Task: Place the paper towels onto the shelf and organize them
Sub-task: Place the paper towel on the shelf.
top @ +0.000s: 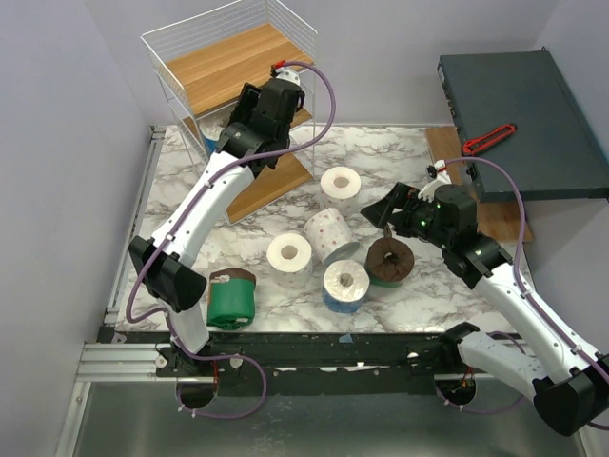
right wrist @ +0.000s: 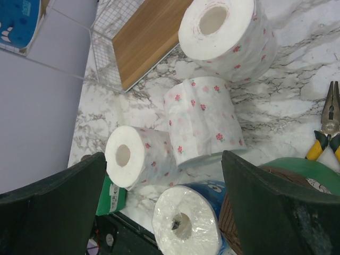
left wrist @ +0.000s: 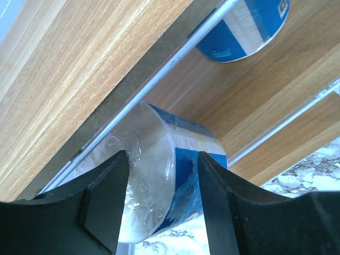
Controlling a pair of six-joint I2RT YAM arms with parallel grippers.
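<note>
The left claw (left wrist: 162,159) grips a blue roll (left wrist: 186,146) that lies straight ahead between its fingers. The roll is at the front edge of a lower board of the shelf (left wrist: 79,69). A second blue roll (left wrist: 247,26) sits deeper in to the right, so the held one probably has to go further inward. The right claw (right wrist: 163,156) hangs spread and empty over the loose rolls (right wrist: 202,119) on the tabletop (right wrist: 287,106).

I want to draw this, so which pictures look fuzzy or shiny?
Left wrist: the wrap on the blue roll glints, the left end effector looks dark. Right wrist: the right end effector blurs, the speckled rolls are sharp. Top: even light, faint shadows on the table.
</note>
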